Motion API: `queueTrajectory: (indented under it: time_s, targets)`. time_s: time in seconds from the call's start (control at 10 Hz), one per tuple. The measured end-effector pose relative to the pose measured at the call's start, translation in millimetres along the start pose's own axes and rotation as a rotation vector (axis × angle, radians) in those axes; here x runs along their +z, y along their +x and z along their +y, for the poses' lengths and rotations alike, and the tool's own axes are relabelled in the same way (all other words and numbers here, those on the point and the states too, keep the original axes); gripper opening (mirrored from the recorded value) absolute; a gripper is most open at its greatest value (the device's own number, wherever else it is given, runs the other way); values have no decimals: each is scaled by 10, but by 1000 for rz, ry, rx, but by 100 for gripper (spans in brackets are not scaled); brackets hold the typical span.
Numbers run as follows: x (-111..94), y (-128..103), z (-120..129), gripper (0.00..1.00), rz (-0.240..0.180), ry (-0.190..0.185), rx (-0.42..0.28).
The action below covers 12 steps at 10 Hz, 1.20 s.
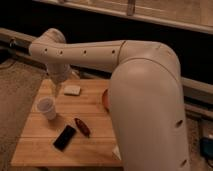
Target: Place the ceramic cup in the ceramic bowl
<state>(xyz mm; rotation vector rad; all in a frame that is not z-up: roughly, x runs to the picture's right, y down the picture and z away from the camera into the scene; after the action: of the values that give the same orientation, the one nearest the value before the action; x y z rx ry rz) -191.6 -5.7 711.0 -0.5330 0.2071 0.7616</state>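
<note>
Ceramic cup stood upright on the wooden counter, to the lower left of the gripper and apart from it, not held. The gripper hung tip-down above the counter, between the cup and a flat white block just to its right. Open or closed: could not tell.

A black slab and a dark red object lay nearer the front, below and right of the gripper.

Ceramic bowl was well to the right of the gripper. Only an orange-red sliver showed beside the robot's own arm.

Risks, as judged:
- A descent catching the cup's rim would tip it.
- The tapered wall could slip from a weak pinch.
- With the bowl mostly hidden, a release could land on its rim and the cup topple.
- A hard set-down could chip the ceramic.
</note>
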Motion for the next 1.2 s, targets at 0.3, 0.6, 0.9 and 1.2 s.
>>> queueTrajectory:
  time_s: [0.3, 0.6, 0.9, 1.2]
  targets:
    - [-2, -3, -1, 80, -1, 0, 0]
    - [44, -180, 138, 80, -9, -6, -44]
    - [174, -589, 348, 80, -24, -30, -102]
    - [386, -832, 412, 80, -34, -65, -147]
